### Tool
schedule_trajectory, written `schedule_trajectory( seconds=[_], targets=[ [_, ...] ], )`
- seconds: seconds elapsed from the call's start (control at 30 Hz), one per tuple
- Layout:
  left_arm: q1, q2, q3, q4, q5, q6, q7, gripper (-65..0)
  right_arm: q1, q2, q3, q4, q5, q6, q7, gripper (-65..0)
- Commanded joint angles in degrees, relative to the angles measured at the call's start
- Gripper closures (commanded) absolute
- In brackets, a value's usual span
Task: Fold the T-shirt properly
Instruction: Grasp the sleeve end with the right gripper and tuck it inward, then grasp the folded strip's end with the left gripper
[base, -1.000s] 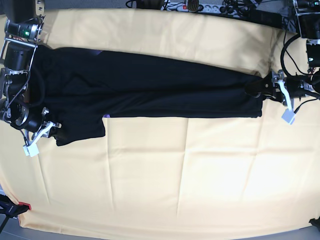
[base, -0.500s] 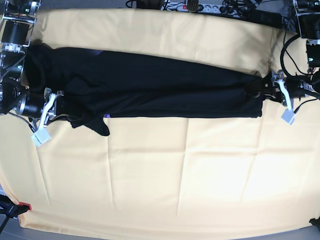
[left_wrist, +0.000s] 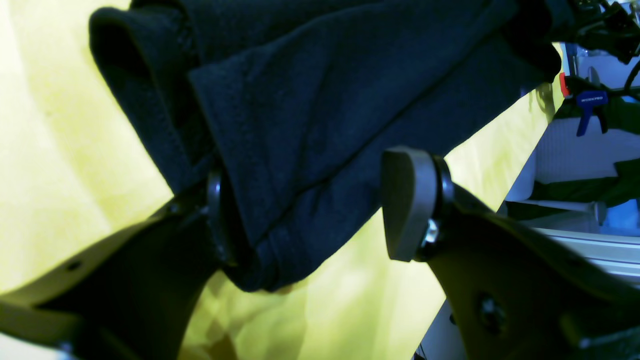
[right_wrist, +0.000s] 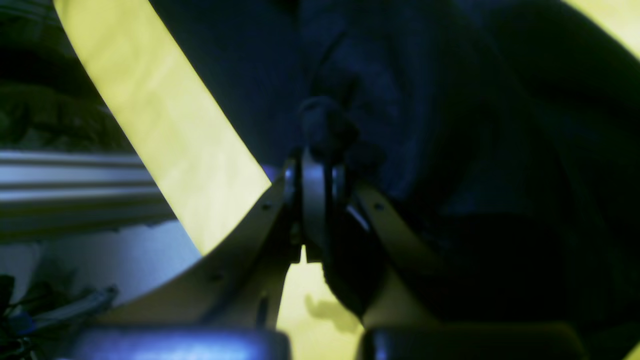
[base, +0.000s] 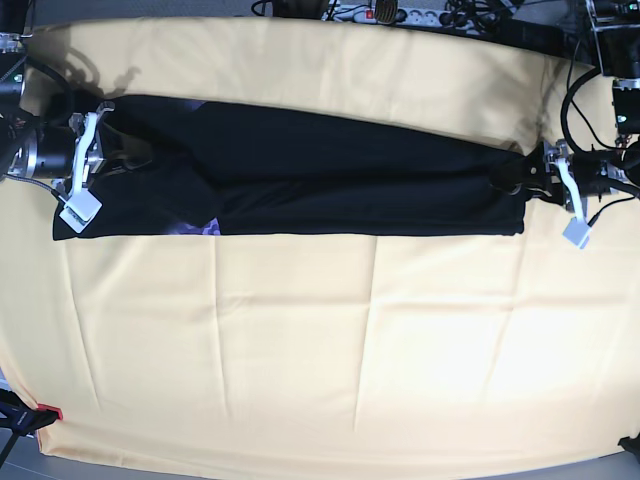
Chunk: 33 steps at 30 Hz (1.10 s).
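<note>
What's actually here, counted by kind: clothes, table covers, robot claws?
T-shirt, black: 1
Yellow table cloth: 1
Robot claws: 2, the left gripper and the right gripper
Total: 4

Base view: bright, even overhead lighting; soft shadows; barrel distortion bends the table (base: 300, 340) edges. Wrist views: dim, with a yellow-green and blue colour cast. Near parts are blurred. The T-shirt (base: 330, 180) shows almost no detail in shadow.
</note>
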Motion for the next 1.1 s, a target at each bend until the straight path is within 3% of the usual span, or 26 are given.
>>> schedule_trajectory(
  seconds=[0.0, 0.13, 0.4, 0.5, 0.63, 0.7, 0.8, 0.97, 1.0, 1.07],
  targets=[
    [-0.96, -1.42, -0.44, 0.74, -1.39, -0.2, 0.01, -40.2, 0.66, 1.73, 0.48, 0.92, 1.54, 0.28, 0.93, 0.0],
    [-0.96, -1.51, -0.44, 0.74, -1.39, -0.17, 0.01, -40.2, 0.37, 2.23, 0.48, 0.83, 1.01, 0.28, 0.93, 0.0],
    [-1.11, -3.41, -0.46, 0.74, -1.39, -0.2, 0.01, -40.2, -4.9, 2.19, 0.48, 0.81, -16.2, 0.28, 0.93, 0.0],
    [-1.09, -4.28, -0.46, 0.74, -1.39, -0.17, 0.01, -40.2, -4.76, 2.23, 0.55, 0.85, -18.62, 0.28, 0.93, -0.2],
    [-1.11, -4.98, -0.46, 0.74, -1.39, -0.17, 0.01, -40.2, -4.74, 2.23, 2.45, 1.84, -14.51, 0.28, 0.93, -30.9],
    [-1.11, -5.46, -0.46, 0.74, -1.39, -0.2, 0.01, -40.2, -4.74, 2.23, 5.14, 3.69, -9.16, 0.28, 0.93, -38.9],
    [-1.11, -6.38, -0.46, 0.74, -1.39, -0.2, 0.01, -40.2, -4.74, 2.19, 11.96, 8.26, 1.54, 0.28, 0.93, -39.2],
    [-1.09, -7.26, -2.14, 0.74, -1.39, -0.2, 0.01, -40.2, -4.9, 0.74, 22.86, 11.93, 1.54, 0.28, 0.93, -37.2],
    [-1.09, -7.26, -3.02, 0.74, -1.39, -0.2, 0.01, -40.2, -4.9, -0.35, 23.28, 11.56, 1.54, 0.28, 0.93, -33.1],
    [-1.03, -7.23, -5.38, 0.74, -1.39, -0.17, 0.01, -40.2, -4.87, -3.63, 23.06, 10.43, 1.54, 0.28, 1.7, -17.0]
  ],
)
